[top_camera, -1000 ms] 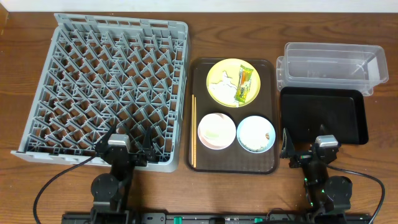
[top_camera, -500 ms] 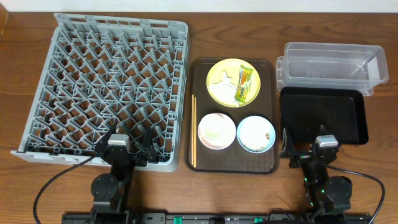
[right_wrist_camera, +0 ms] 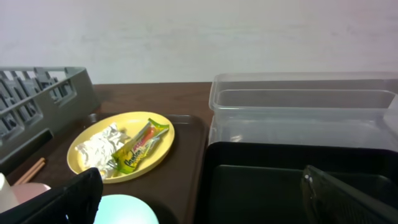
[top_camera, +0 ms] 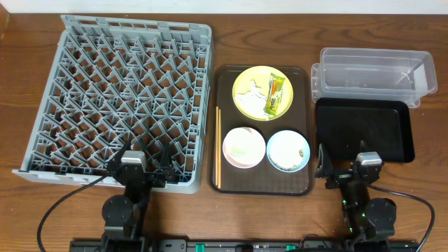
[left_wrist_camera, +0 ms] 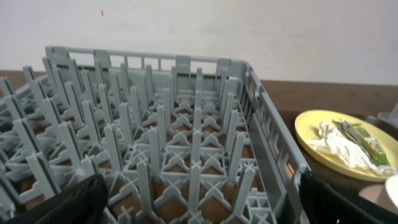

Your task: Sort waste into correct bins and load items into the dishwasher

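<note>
Overhead view is showing the waste lying on the plate (top_camera: 245, 79), in the upper part of the brown tray (top_camera: 225, 183) at the middle of the frame. The wrapper (top_camera: 272, 96) is lying on the plate's right half, and the napkin (top_camera: 250, 99) is sitting just left of it, touching it. Lower on the same tray, the pink bowl (top_camera: 243, 148) and the blue bowl (top_camera: 288, 150) are standing side by side. The blue one is holding some pale scraps (top_camera: 283, 165). The chopsticks (top_camera: 218, 147) are lying along the tray's left edge.

The rack (top_camera: 115, 105) is filling the left half of the frame and is carrying nothing. At the right, the tub (top_camera: 374, 73) is standing just above the black tray (top_camera: 364, 129), and both are holding nothing.

At the bottom of the frame, the left gripper (top_camera: 140, 164) is hovering over the rack's lower edge. The right gripper (top_camera: 348, 168) is hovering by the black tray's lower left corner. Both are keeping their jaws spread wide and are grasping nothing; the wrist views are showing only free space between the fingers.

Against the pictures of a second ago, nothing is changing: arms, dishes and waste are staying where they were. I am judging that the sorting is not yet begun and every step is still waiting. The right arm, being nearer to the plate and the bins, is looking the likely one to reach first.
</note>
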Robot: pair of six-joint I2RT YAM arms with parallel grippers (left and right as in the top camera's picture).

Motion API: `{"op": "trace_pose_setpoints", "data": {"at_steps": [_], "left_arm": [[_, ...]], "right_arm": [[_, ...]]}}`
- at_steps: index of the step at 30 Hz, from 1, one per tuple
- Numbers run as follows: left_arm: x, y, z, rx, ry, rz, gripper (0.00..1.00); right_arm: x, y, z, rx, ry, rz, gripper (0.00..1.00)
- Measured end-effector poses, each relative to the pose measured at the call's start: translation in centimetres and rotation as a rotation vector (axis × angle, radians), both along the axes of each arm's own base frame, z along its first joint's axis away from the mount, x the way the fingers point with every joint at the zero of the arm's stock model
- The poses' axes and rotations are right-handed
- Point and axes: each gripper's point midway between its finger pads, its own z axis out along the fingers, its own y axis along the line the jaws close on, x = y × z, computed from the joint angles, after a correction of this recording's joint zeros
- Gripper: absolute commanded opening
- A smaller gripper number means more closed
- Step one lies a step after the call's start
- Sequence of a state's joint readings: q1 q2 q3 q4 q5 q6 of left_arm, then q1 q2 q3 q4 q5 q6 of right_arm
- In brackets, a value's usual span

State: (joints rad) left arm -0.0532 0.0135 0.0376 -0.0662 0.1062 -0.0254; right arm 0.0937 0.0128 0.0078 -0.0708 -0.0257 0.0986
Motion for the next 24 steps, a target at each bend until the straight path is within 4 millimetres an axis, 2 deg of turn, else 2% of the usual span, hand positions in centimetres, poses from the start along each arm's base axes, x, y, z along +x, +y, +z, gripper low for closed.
{"op": "trace_pose_setpoints", "data": {"at_steps": [5, 7, 10, 13, 17, 24], "left_arm": [[-0.7, -0.2, -1.8, 0.004, 0.141, -0.014, 0.98], [-1.0, -0.3, -1.8, 0.006, 0.200, -0.020, 0.98], [-1.4, -0.3, -0.4, 0.008, 0.259, -0.021, 0.98], [-1.5, -0.3, 1.2, 0.010, 0.316, -0.022, 0.98], [-1.8, -0.4, 1.8, 0.013, 0.442, -0.028, 0.98], [-1.9, -1.1, 2.8, -0.013, 0.645, -0.059, 0.98]], "right_arm": [[0.0, 0.0, -1.0, 0.003, 0.055, -0.002, 0.99], [0.0, 0.0, -1.5, 0.002, 0.100, -0.001, 0.99], [0.1, 0.0, -1.3, -0.001, 0.166, -0.002, 0.99], [0.5, 0.1, 0.2, -0.004, 0.213, -0.002, 0.99], [1.3, 0.2, 1.4, -0.014, 0.327, 0.001, 0.99], [3.4, 0.9, 1.2, -0.027, 0.580, 0.028, 0.99]]}}
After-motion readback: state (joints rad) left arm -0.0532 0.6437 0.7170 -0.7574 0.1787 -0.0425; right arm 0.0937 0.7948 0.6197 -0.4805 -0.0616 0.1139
